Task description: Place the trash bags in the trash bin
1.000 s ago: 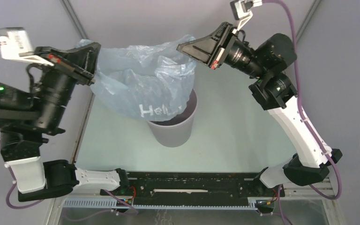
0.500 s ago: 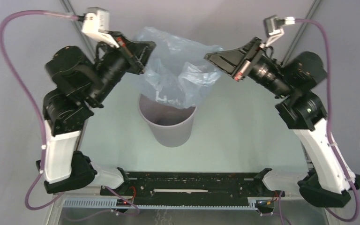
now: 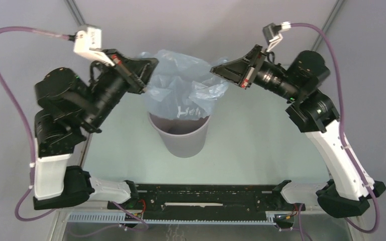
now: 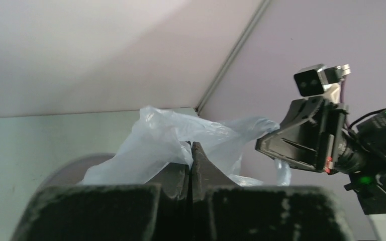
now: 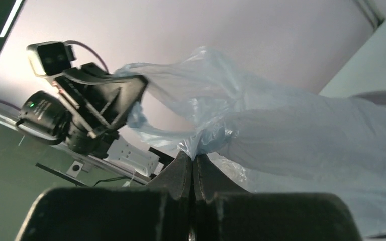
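Hanging above the round grey plastic bin [image 3: 183, 144], the thin pale-blue translucent film bag [image 3: 180, 83] dips toward its mouth. Left gripper [image 3: 145, 76] clamps its rim at nine o'clock, right gripper [image 3: 219, 71] at three. Light, floppy, probably slippery: bunched rim folds likely hold best.

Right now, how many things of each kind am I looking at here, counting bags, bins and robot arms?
pale-blue plastic bag: 1
grey bin: 1
robot arms: 2, the left arm and the right arm
Total: 4
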`<action>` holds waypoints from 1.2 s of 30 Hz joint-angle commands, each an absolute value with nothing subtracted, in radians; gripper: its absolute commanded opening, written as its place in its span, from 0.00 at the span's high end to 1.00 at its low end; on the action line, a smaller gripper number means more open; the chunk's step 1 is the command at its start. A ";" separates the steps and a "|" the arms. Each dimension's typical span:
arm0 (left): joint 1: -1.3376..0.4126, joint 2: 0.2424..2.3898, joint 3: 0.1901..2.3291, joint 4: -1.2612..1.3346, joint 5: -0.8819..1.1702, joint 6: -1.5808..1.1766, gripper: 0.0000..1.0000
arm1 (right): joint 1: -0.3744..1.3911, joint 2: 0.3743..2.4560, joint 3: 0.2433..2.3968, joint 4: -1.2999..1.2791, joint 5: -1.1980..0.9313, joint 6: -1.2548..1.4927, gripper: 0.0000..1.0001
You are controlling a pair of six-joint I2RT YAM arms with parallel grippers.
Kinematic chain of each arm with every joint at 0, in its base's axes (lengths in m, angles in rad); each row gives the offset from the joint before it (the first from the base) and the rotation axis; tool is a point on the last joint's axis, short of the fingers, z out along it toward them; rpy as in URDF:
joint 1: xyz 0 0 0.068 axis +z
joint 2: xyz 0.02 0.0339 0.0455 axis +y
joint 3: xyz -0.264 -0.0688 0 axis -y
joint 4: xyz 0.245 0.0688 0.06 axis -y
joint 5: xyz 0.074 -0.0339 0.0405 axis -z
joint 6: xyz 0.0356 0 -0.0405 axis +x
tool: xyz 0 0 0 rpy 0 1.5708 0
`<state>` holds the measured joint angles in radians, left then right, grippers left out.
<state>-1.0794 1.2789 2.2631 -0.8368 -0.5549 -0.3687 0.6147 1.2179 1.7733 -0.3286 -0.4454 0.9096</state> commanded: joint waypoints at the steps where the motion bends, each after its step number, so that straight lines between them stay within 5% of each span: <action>1: -1.085 1.185 2.176 -0.840 -0.683 -0.436 1.00 | 0.611 1.232 1.798 -0.342 -0.507 0.948 1.00; 7: -1.073 1.169 2.152 -0.870 -0.737 -0.524 1.00 | 0.610 1.221 1.825 -0.379 -0.489 0.923 1.00; 27: -0.533 1.140 1.976 -1.023 -0.256 -0.662 1.00 | 0.612 1.292 1.701 -0.547 -0.474 0.768 1.00; 36: -0.455 1.097 1.834 -0.984 -0.180 -0.610 1.00 | 0.570 1.360 1.773 -0.739 -0.503 0.538 1.00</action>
<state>-0.4835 1.0904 1.8606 -1.0245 -0.2356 -0.6506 0.6083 1.3506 1.6783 -0.6056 -0.4946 0.7269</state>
